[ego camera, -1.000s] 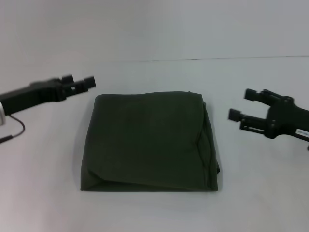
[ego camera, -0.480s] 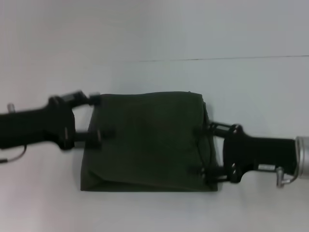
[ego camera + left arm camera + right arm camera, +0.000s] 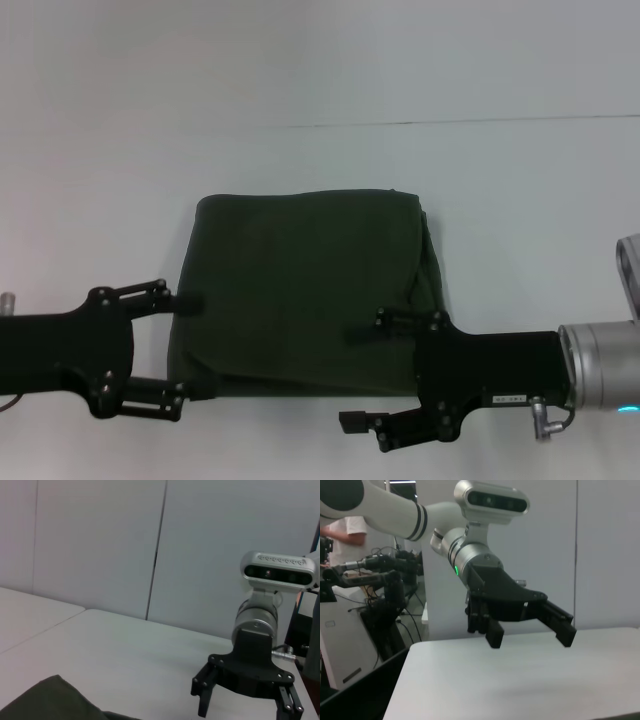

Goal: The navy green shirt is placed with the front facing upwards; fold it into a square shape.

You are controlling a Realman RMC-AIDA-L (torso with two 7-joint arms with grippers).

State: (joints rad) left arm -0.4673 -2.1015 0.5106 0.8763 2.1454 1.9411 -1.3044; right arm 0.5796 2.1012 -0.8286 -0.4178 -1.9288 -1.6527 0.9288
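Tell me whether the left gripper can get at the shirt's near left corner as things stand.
Probably yes. The left gripper is open beside the shirt, its fingers straddling the near left corner, with nothing between. The right gripper is at the opposite side.

The folded navy green shirt lies flat on the desk, in the middle of the head view. The left pincer sits at the lower left of the frame, its fingers spread at the shirt's near left corner. The right pincer sits at the lower right, one finger over the shirt's near right part, the other in front of its near edge. Behind the shirt the desk runs on to another table top across the top of the frame.
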